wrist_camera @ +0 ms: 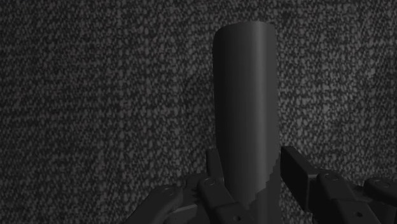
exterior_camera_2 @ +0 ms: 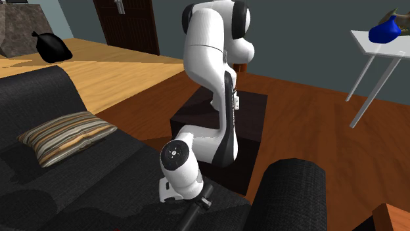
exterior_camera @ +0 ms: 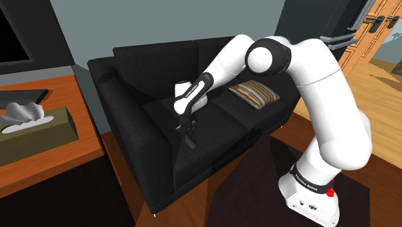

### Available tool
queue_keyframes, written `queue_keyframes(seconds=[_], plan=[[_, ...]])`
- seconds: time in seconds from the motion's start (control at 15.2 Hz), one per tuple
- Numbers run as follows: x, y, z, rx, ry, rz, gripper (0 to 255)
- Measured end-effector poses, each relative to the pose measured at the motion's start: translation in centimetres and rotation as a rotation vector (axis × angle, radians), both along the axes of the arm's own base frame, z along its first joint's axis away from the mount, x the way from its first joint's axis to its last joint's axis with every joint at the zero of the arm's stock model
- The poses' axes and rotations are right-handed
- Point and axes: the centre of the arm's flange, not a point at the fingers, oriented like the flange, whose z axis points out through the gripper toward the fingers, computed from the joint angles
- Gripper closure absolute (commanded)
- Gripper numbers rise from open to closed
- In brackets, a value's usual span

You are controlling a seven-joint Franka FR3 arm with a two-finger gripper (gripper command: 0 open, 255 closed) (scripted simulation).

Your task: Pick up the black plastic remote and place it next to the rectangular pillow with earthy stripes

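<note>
Wrist view: jaws clamped on dark remote (wrist_camera: 245,95), which juts far past the gripper (wrist_camera: 251,159). It is over the sofa (exterior_camera: 219,132), well apart from the striped pillow (exterior_camera: 256,92). Risk: the overhang could let it pivot or slip while carried to the pillow.

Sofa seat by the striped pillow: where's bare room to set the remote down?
On the black fabric sofa the seat is bare between the gripper, clasping the dark grey remote, and the tan-and-brown striped rectangular pillow: the widest free patch. In front of the pillow a narrower strip runs to the seat edge; behind it the backrest crowds in.
</note>
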Motion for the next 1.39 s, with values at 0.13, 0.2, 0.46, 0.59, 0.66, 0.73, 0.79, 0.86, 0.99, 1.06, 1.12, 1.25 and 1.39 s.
queue_keyframes(seconds=[0.13,0.2,0.46,0.59,0.66,0.73,0.79,0.86,0.99,1.06,1.12,1.25,1.39], plan=[[0.0,0.3,0.0,0.001,0.006,0.001,255],[-0.1,0.4,0.2,0.002,0.009,0.003,255],[-0.2,0.5,2.0,0.003,0.011,0.005,255],[-0.1,0.5,3.1,0.003,0.010,0.005,255],[0.0,0.6,3.7,0.003,0.010,0.005,255],[-0.1,0.6,4.2,0.003,0.010,0.005,255],[-0.1,0.6,4.7,0.003,0.011,0.005,255],[-0.1,0.6,5.2,0.003,0.010,0.005,255],[-0.1,0.6,6.3,0.003,0.010,0.005,255],[0.0,0.6,6.8,0.003,0.010,0.005,255],[-0.1,0.5,7.4,0.003,0.010,0.005,255],[-0.2,0.5,8.5,0.003,0.011,0.005,255],[-0.1,0.5,9.4,0.004,0.011,0.005,255]])
